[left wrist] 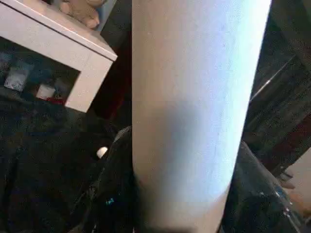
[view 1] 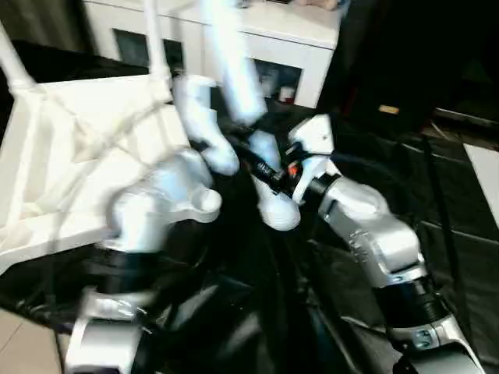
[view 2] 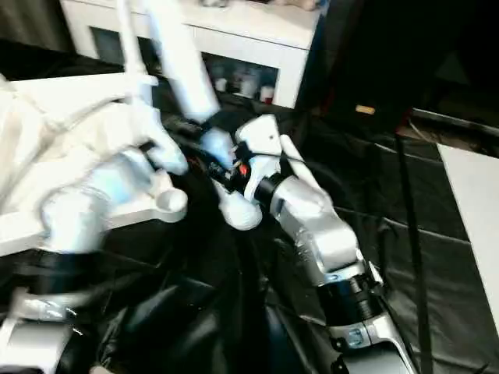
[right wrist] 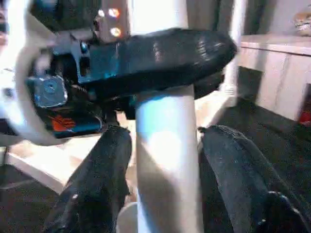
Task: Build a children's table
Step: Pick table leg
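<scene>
White leg (right wrist: pixel 167 160) is gripped by left tool (right wrist: pixel 160 53) higher up; right tool (right wrist: pixel 165 194) is set astride it lower, fingers (right wrist: pixel 97 184) slightly apart, beside tabletop (view 1: pixel 70 156).

The tabletop (view 1: pixel 70 148) and the leg (right wrist: pixel 167 150) look like smooth white plastic with a soft, near-matt sheen, the tabletop's ribbed underside catching the light along its ridges. The robot's forearms (view 1: pixel 382 234) are silver with a satin, metal-like gloss, while the right claw's fingers (right wrist: pixel 97 184) are black, slightly glossy and faintly textured, like rubber or hard plastic. Beneath it all lies a crinkled black sheet (view 1: pixel 460 226), shiny like plastic film, and behind stands a white cabinet (view 1: pixel 273 39) with a smooth matt finish and dark glass doors.
</scene>
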{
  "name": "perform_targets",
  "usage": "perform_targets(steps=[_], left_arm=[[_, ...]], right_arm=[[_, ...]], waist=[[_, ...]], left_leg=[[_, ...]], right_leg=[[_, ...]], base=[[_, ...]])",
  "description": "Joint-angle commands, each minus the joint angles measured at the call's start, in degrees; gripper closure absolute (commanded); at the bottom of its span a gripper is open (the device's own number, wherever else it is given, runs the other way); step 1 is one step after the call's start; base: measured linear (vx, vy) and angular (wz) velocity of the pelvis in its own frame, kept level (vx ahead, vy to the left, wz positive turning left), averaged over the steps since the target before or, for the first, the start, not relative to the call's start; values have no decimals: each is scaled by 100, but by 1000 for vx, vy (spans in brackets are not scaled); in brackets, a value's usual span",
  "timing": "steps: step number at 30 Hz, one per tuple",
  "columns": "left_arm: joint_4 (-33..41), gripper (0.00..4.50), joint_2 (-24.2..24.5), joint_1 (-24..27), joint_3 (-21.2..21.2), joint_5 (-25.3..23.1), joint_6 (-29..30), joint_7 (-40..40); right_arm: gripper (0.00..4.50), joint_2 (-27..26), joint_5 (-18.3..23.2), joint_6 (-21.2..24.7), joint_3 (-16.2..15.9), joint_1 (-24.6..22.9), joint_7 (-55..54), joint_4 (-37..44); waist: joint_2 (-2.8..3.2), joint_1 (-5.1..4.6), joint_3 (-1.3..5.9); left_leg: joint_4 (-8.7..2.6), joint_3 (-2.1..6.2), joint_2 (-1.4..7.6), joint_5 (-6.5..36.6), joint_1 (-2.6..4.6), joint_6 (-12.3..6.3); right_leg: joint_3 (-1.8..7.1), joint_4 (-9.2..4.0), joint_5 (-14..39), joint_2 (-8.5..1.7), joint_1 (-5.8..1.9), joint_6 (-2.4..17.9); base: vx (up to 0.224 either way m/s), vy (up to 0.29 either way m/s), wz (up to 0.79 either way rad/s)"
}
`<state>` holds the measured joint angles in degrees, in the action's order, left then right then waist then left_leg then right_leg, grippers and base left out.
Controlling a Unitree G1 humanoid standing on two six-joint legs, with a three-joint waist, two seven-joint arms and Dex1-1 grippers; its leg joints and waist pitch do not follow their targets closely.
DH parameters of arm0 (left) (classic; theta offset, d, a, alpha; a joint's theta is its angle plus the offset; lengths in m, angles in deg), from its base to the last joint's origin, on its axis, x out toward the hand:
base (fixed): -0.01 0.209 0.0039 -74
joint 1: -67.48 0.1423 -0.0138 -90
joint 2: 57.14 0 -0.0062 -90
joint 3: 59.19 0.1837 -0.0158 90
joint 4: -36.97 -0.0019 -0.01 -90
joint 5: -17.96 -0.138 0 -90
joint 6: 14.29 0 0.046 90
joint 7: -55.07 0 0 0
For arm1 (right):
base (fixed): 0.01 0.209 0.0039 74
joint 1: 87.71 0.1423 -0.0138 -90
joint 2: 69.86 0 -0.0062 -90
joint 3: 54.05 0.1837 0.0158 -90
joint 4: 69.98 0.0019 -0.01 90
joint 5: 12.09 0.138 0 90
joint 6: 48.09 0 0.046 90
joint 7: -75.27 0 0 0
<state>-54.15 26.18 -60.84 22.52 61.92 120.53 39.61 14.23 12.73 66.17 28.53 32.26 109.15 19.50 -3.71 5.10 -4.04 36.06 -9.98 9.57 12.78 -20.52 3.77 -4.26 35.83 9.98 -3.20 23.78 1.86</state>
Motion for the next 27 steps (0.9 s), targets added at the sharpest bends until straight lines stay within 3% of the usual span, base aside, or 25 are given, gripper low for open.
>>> perform_targets(steps=[1,4,6,10,15,18,24,27], left_arm=[[34,268,107,-167,-15,308,313,-308],[52,268,320,-199,-53,669,644,-748],[89,268,591,-217,-67,1025,965,-1319],[67,268,843,-274,-6,1071,1091,-1861],[-14,268,983,-431,-13,1222,1209,-2255],[-44,268,1008,-549,16,1250,1124,-2445],[108,268,1034,-593,67,1424,1173,-3007],[27,268,1051,-624,134,1307,1127,-3029]], right_arm=[[150,250,361,407,178,76,403,183],[115,584,700,727,267,7,888,313],[96,862,1161,1213,433,-46,1267,412],[62,1113,1528,1628,487,-98,1603,510],[40,1292,1700,2001,409,-130,1800,604],[40,1330,1772,2241,195,-188,1863,772],[40,1185,1712,2340,72,-158,1733,791],[67,1104,1716,2370,106,-133,1650,744]], waist=[[128,7,414],[119,24,411],[106,42,415],[104,40,404],[114,48,399],[115,57,395],[118,62,403],[122,64,401]], left_leg=[[-479,141,338,580,47,28],[-474,136,327,533,35,-3],[-464,136,316,448,24,-55],[-470,138,322,510,16,-37],[-477,146,334,560,28,26],[-479,149,338,613,29,76],[-488,153,342,600,24,155],[-492,154,348,624,29,176]], right_leg=[[362,-411,1108,-496,-353,844],[359,-405,1098,-497,-376,917],[361,-402,1134,-510,-396,930],[351,-450,1438,-520,-385,892],[346,-467,1622,-525,-372,870],[349,-477,1695,-536,-380,844],[349,-469,1694,-547,-375,853],[351,-464,1654,-547,-373,855]], base=[[0,0,0],[0,0,0],[0,0,0],[0,0,0],[0,0,0],[0,0,0],[0,0,0],[0,0,0]])
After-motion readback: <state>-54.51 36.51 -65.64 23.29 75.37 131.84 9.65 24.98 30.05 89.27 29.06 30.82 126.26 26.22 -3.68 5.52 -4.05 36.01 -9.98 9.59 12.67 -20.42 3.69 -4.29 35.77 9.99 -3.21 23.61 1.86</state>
